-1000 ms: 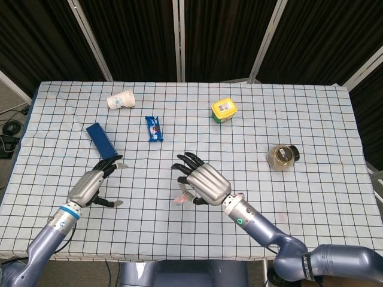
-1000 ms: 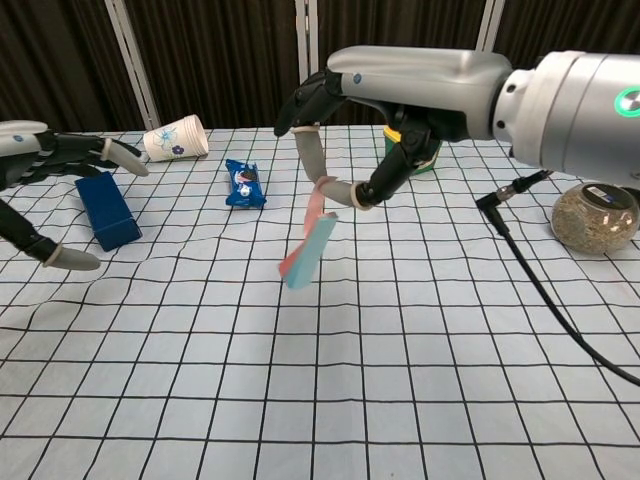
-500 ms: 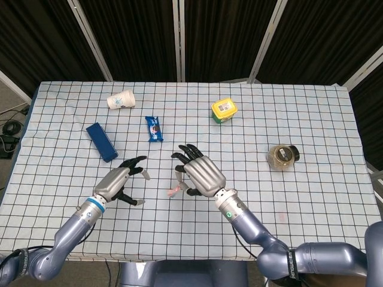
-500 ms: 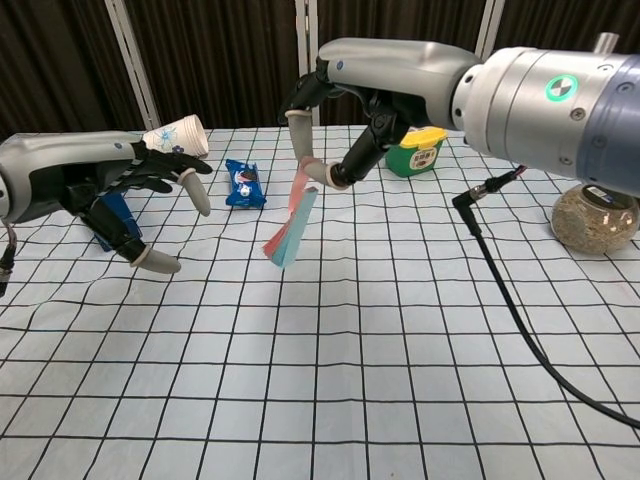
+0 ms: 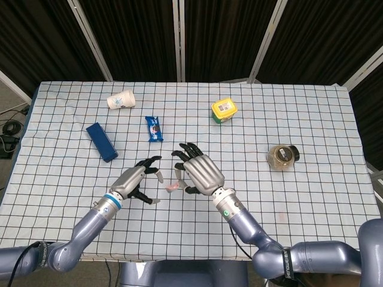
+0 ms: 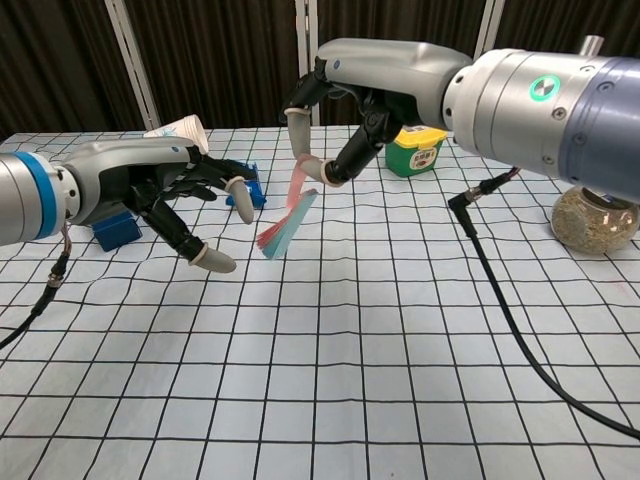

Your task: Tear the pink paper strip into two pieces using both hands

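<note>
Pink paper strip [image 6: 287,222] hangs slanting down-left, pinched by right hand [image 6: 345,100]; left hand [image 6: 180,195] spread wide, empty.

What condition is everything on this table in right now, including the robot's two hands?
pink paper strip: whole, dangling above the table
right hand: pinching the strip's top end
left hand: fingers spread, holding nothing, close to the strip
paper cup: on its side
yellow tub: lid on
glass jar: on its side
</note>
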### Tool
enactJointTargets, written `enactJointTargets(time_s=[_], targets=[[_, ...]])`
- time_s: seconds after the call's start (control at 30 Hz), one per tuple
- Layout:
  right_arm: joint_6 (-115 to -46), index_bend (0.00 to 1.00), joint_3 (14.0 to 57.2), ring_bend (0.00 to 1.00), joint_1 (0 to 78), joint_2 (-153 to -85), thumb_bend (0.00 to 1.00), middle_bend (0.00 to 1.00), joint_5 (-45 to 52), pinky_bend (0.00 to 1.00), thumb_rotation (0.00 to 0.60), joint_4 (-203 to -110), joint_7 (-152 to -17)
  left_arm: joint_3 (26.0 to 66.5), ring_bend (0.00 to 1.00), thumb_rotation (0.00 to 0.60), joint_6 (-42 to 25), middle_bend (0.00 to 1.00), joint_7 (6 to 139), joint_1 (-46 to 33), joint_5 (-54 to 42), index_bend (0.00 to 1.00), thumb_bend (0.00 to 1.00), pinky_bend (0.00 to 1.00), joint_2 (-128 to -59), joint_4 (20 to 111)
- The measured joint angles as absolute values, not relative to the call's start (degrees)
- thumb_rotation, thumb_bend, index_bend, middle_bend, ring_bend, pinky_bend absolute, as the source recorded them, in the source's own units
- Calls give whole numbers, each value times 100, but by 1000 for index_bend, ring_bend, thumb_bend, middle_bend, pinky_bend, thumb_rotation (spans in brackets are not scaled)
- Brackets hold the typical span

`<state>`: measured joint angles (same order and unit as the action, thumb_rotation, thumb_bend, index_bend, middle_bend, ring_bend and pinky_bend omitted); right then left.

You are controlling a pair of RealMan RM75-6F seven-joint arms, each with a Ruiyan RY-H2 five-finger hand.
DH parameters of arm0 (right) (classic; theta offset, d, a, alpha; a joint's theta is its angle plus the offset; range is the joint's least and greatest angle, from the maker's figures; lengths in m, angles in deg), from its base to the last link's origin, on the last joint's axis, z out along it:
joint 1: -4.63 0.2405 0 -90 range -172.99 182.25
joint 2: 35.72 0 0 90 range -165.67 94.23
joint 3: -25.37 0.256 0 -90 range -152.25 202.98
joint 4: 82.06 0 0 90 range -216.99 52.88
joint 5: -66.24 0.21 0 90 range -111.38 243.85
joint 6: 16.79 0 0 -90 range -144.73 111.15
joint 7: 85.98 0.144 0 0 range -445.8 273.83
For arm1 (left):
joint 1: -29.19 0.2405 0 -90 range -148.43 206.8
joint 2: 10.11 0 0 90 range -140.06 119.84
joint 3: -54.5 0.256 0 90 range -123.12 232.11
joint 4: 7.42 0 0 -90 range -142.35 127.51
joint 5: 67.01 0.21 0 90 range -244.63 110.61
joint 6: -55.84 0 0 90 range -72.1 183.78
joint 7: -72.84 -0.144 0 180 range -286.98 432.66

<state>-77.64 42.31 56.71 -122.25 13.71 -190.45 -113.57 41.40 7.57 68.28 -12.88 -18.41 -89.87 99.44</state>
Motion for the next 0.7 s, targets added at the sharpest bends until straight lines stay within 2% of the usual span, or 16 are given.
enactJointTargets(time_s=[0.57, 0.7], targets=[[-7854, 736, 4161, 0, 5680, -12203, 483, 180, 1400, 0, 600, -19149, -11297, 4154, 0, 600, 515, 0, 6690, -1524, -2164, 496, 131, 0, -9254, 10022], [-7854, 737, 4135, 0, 5675, -12188, 484, 180, 1392, 0, 600, -19174, -11261, 4168, 0, 600, 422, 0, 6653, -1551, -2213, 509, 227, 0, -9320, 10002]])
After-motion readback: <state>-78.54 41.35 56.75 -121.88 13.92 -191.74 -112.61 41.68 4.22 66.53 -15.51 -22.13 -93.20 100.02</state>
